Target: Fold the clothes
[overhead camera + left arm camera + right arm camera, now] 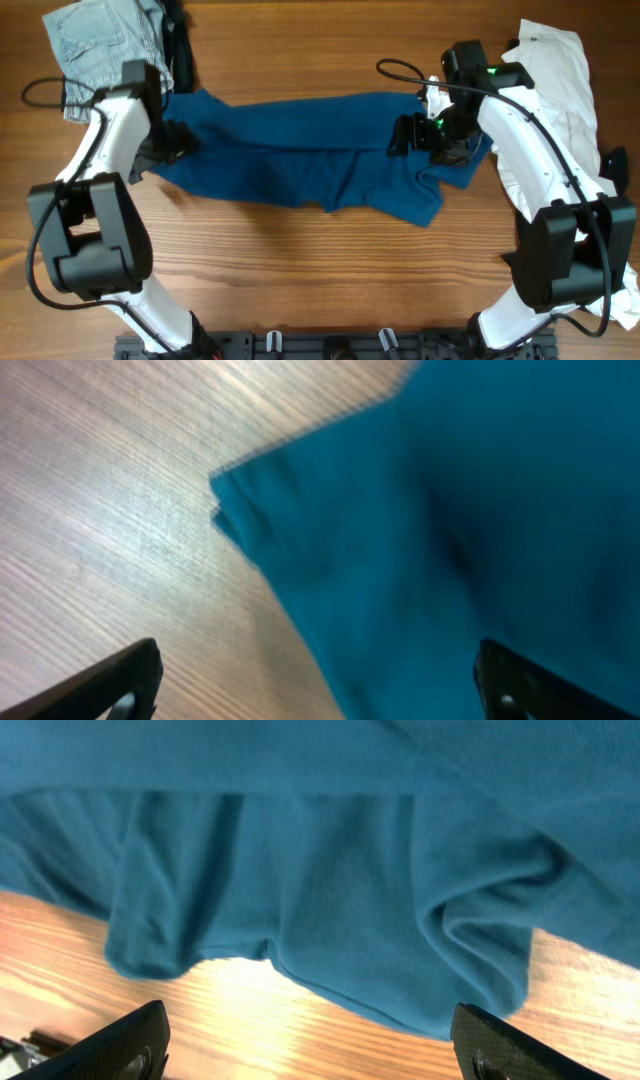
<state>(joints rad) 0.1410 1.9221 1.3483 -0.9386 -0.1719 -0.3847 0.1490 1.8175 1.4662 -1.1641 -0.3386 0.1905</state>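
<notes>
The dark blue garment [310, 160] lies spread in a rumpled band across the middle of the wooden table. My left gripper [172, 142] is open at its left end; in the left wrist view the blue cloth [450, 530] fills the right side and its corner rests on the wood between my open fingers [320, 695]. My right gripper [412, 135] is open over the garment's right end; in the right wrist view the cloth's wrinkled hem [330, 890] lies just beyond my spread fingers [315, 1055], which hold nothing.
A light denim piece [100, 40] lies at the back left with a dark item [178, 40] beside it. A white garment [560, 90] lies along the right edge under my right arm. Bare wood [320, 270] lies in front of the blue garment.
</notes>
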